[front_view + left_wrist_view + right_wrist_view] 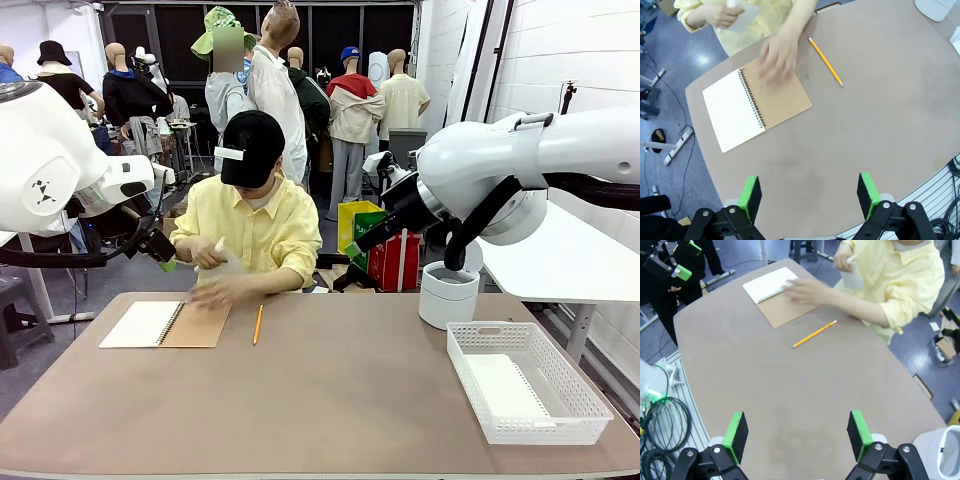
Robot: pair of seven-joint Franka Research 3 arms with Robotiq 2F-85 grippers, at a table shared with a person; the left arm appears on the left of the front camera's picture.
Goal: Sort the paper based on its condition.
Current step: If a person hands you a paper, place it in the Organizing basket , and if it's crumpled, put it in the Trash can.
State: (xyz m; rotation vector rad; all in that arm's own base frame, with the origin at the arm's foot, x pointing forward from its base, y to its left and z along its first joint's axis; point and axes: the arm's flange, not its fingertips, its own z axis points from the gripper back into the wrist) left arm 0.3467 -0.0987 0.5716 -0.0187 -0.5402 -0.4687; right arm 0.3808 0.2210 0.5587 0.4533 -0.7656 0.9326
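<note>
Across the brown worktop [340, 400] a sheet of paper [742, 11] is held by the person's hand [720, 15]. Both the left gripper [810, 197] and the right gripper [797, 435] are held high with jaws wide and empty; sorting is judged already begun. A handover must be awaited next.

The robot's two big arms are smooth, round and shiny white, with black rings at the joints. The left arm [45, 150] has small black marks on its side, and a black cable hangs under it. The right arm [520, 165] has a thick black cable looping down. Each pincer, left pincer [810, 196] and right pincer [796, 436], is black with screws and two bright green pads. The person [248, 225] wears a pale yellow shirt with rolled sleeves and a black cap.
</note>
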